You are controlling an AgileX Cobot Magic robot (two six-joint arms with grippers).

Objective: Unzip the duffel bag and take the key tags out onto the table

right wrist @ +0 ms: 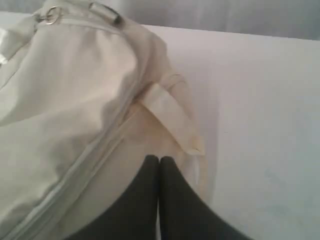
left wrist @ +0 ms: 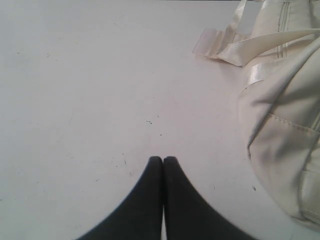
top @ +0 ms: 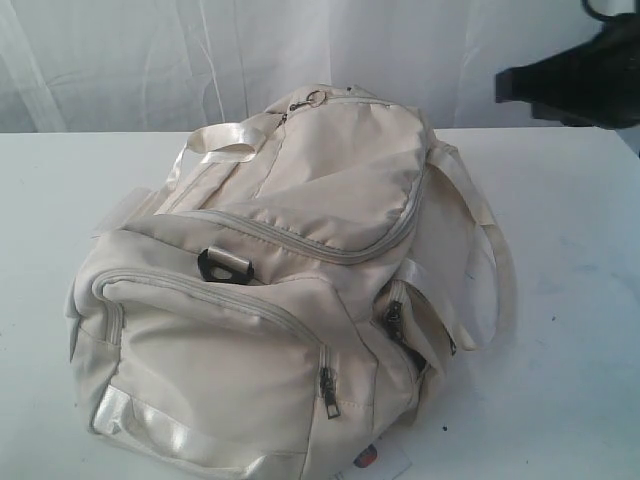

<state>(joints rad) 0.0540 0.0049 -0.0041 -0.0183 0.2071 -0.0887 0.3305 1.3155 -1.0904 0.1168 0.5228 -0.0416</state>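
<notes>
exterior view shows the large cream-white fabric duffel bag [top: 290, 300] lying on the wide plain white table [top: 570, 330], with its grey main zipper [top: 392, 232] closed over the top. the key tags are not visible in any view; i judge they are inside the bag. the left gripper [left wrist: 163, 160] has its black fingers pressed together and holds nothing; it hangs over bare table just beside the bag. the right gripper [right wrist: 159, 160] is also fully closed and empty, pointing at the bag's side near a pale webbing handle [right wrist: 172, 117].

what may go wrong: closed fingers cannot pinch the small zipper pull with metal ring [top: 312, 100], so they must open first. the soft bag may slide or rise if one arm pulls and the other does not hold it. a loose handle may catch a finger. no brand or writing can be read; a small white tag with a red spot [top: 372, 458] at the bag's near edge is too small to read.
</notes>
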